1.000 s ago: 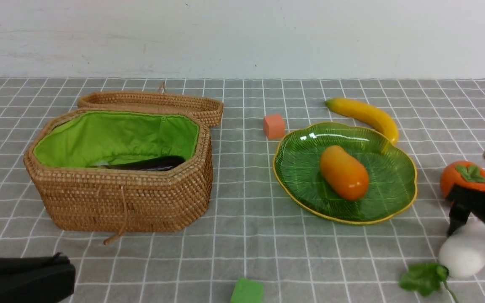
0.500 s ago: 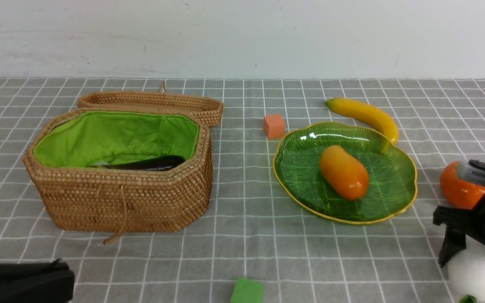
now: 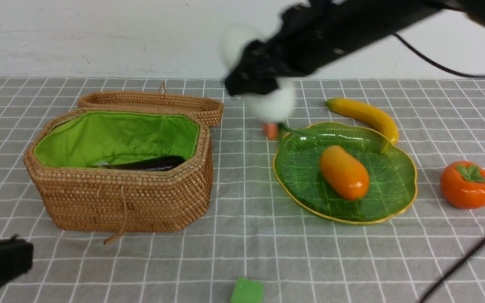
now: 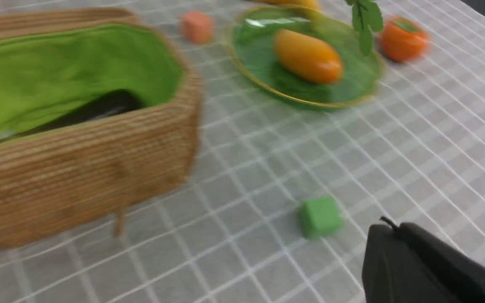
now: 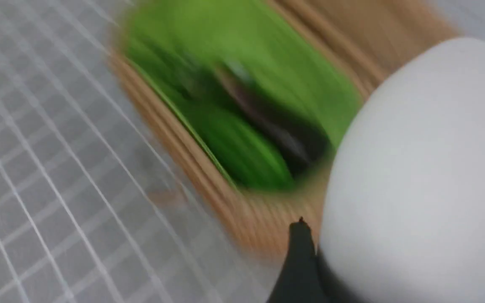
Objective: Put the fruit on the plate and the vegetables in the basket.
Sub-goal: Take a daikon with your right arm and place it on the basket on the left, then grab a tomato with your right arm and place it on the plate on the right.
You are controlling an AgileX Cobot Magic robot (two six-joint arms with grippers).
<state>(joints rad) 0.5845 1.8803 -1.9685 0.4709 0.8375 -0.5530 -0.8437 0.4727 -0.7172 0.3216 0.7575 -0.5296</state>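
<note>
My left claw (image 3: pixel 2 263) sits clenched nearest me, left of the green cube (image 3: pixel 247 291). The eggplant (image 3: pixel 150 163) lies in the basket (image 3: pixel 120 185), the mango (image 3: pixel 343 172) on the plate (image 3: pixel 394 168), and the persimmon (image 3: pixel 466 185) on the surface (image 3: pixel 242 244) beside it. My right claw (image 3: pixel 263 80) grasps the radish (image 3: pixel 270 105) aloft between basket and plate. The banana (image 3: pixel 364 114) lies just behind the plate.

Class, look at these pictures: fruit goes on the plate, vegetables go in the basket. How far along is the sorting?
Done: the mango lies on the plate, and the eggplant is inside the basket. In hand: the right gripper holds the radish in the air, between basket and plate. Left: the banana and persimmon lie off the plate.
</note>
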